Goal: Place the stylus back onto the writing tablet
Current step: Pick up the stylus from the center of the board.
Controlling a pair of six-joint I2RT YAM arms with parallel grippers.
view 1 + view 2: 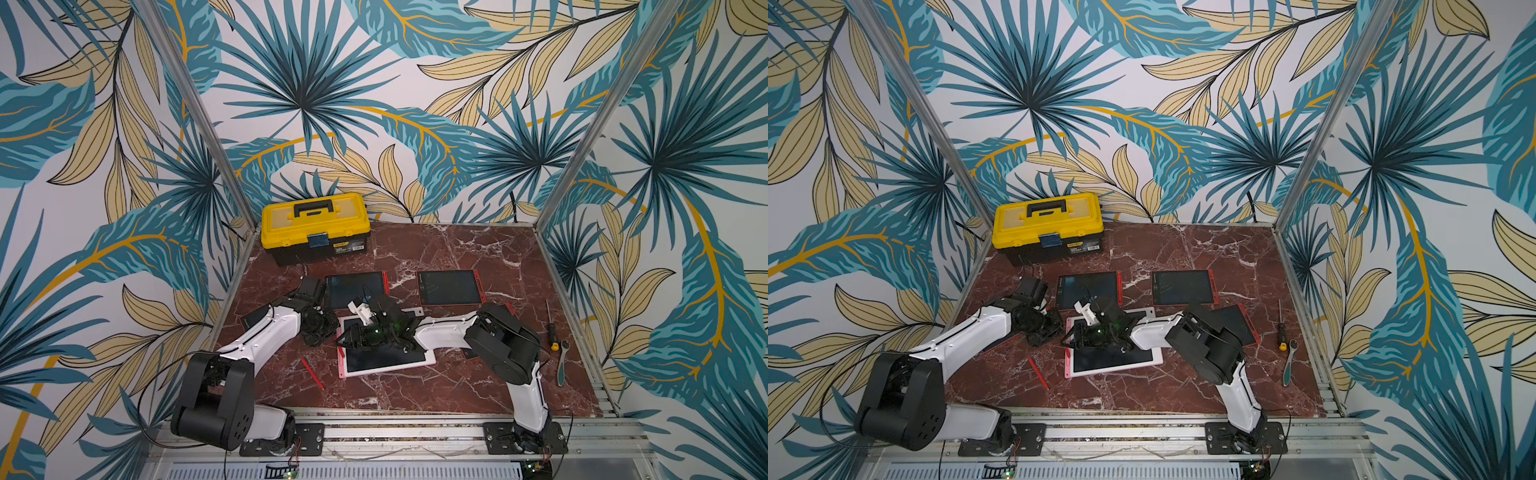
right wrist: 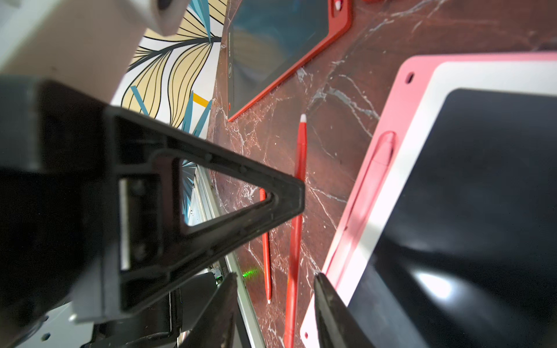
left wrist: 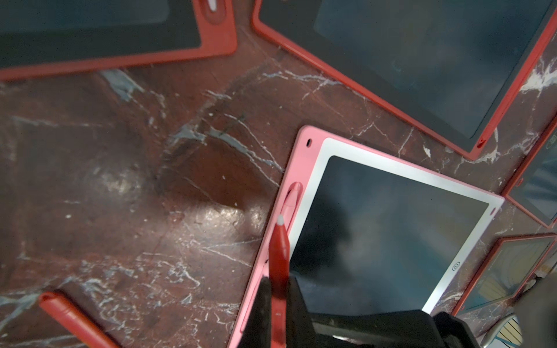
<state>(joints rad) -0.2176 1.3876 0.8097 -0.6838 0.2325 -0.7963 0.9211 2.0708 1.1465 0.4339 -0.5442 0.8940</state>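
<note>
Red plastic stylus – judged light, stiff, slick | left tool clenched on its shaft, tip at the slot of the pink writing tablet | right tool released, astride it | best hold: mid-shaft, gently – 2nd stylus lies on the counter

Loose red stylus on the marble table, near the pink-framed writing tablet

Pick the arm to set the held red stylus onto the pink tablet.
Left. The left gripper is shut on the red stylus, tip already over the pink tablet's slot edge. The right gripper has its jaws apart, gripping nothing.
</note>
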